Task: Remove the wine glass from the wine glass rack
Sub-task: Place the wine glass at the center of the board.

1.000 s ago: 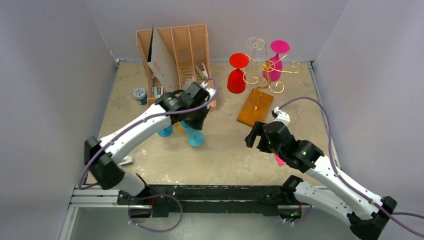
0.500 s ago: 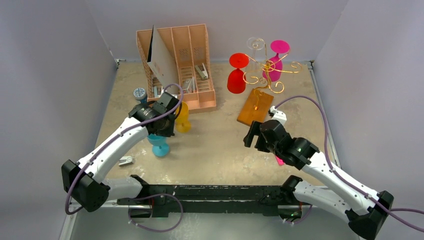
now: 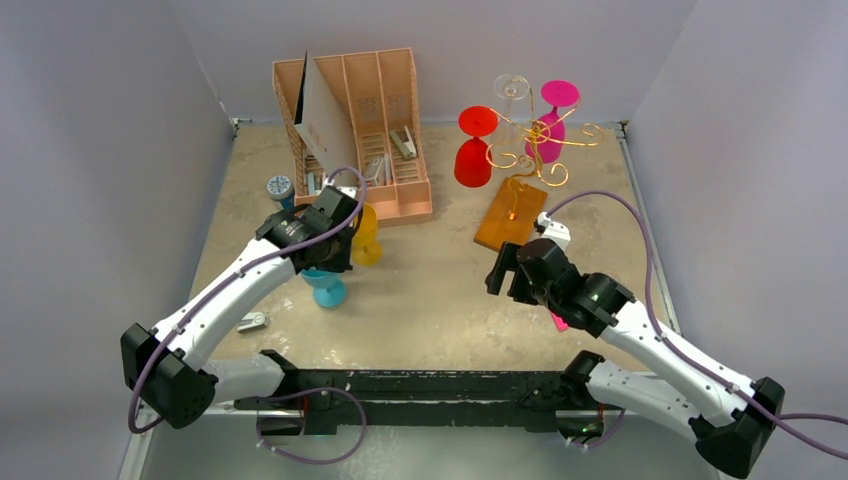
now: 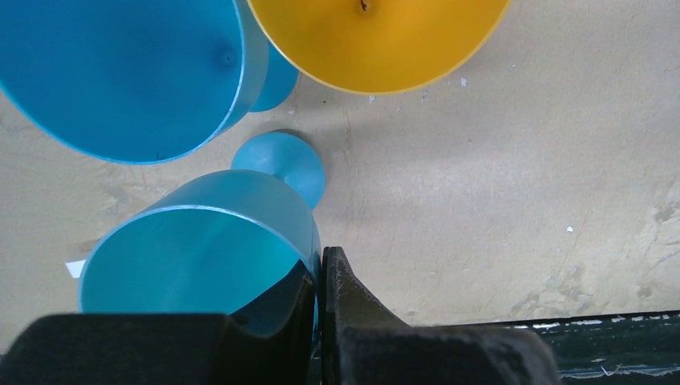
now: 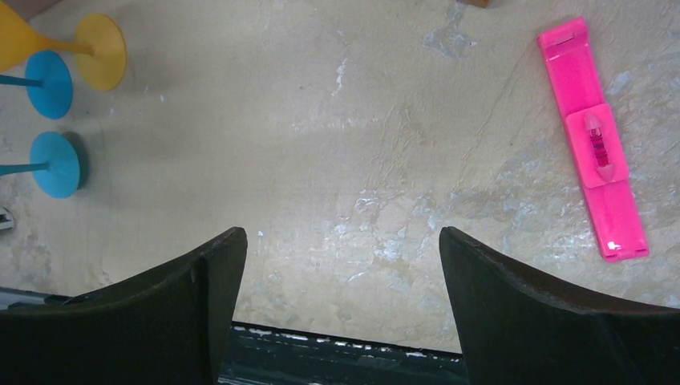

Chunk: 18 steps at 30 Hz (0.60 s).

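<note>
The left jaws, clamped on the rim of a blue glass [image 4: 200,241], have carried it leftward and lowered it to the counter [image 3: 440,290] by the yellow glass [image 3: 366,236], so release seems next; the right jaws hang apart, and the rack [image 3: 512,213] still holds a red glass [image 3: 472,162], a clear glass [image 3: 511,86] and a pink glass [image 3: 560,94].

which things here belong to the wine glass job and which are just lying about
Job: wine glass rack, red glass, magenta glass, clear glass, blue glass pinched by left gripper.
Lying about: file organiser, pink tool, small jar.
</note>
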### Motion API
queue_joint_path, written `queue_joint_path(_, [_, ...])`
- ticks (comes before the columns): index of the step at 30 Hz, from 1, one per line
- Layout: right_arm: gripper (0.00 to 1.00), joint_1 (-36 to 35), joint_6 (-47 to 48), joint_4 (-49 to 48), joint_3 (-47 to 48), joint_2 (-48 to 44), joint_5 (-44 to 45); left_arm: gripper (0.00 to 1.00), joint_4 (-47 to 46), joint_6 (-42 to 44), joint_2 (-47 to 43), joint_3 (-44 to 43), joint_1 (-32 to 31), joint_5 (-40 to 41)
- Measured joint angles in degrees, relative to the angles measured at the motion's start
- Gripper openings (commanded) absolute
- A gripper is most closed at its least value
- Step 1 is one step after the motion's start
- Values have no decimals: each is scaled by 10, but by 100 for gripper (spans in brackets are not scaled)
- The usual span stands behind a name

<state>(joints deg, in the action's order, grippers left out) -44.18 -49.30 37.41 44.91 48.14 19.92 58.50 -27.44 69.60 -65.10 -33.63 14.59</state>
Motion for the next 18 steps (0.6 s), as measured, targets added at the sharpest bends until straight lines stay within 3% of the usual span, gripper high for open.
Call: queue_joint_path(18, [92,0,1,-15,4,31,-30,0,-31,15,12,28,-2,-26])
